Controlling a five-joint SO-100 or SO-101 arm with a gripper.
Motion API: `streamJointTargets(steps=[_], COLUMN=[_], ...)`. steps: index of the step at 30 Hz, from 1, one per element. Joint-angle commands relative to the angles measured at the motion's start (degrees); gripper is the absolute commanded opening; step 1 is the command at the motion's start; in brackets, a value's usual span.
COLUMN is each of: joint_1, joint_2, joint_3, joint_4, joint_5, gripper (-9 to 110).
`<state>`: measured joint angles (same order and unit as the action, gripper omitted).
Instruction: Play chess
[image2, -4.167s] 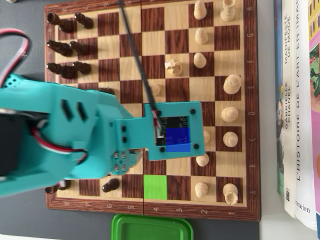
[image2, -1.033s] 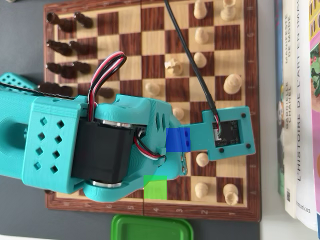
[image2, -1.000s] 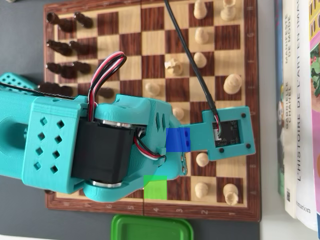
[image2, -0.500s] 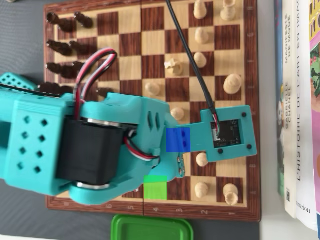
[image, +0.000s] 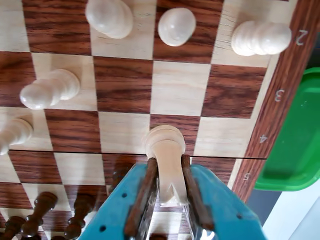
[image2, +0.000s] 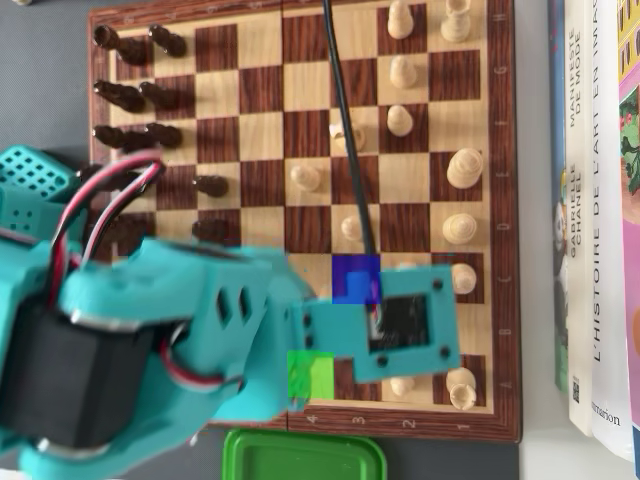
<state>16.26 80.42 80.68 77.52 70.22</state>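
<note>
In the wrist view my gripper (image: 167, 165) is shut on a white chess piece (image: 164, 145). The brown pads (image: 146, 187) press both its sides, and its rounded end sticks out past the fingertips over the chessboard (image: 175, 90), near the edge numbered 4. In the overhead view the teal arm (image2: 190, 330) and camera mount (image2: 400, 335) hide the gripper and the held piece. White pieces (image2: 463, 168) stand on the board's right side, black pieces (image2: 120, 95) on its left. A blue patch (image2: 355, 278) and a green patch (image2: 310, 375) mark two squares.
A green container (image2: 305, 455) lies just off the board's lower edge, also seen in the wrist view as the green container (image: 295, 145) at the right. Books (image2: 600, 200) lie along the board's right side. A black cable (image2: 345, 120) crosses the board.
The arm has swung toward the lower edge of the overhead view. The camera mount went a little down and left, still beside the blue patch.
</note>
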Motion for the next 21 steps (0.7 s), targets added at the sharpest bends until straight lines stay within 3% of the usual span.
streamJointTargets(steps=[1, 21], joint_1=[2.9, 9.4], joint_2=[3.3, -3.5], joint_3=[-0.4, -1.1], joint_4=[-0.5, -1.0], joint_5=[-1.7, -6.3], gripper=[4, 4])
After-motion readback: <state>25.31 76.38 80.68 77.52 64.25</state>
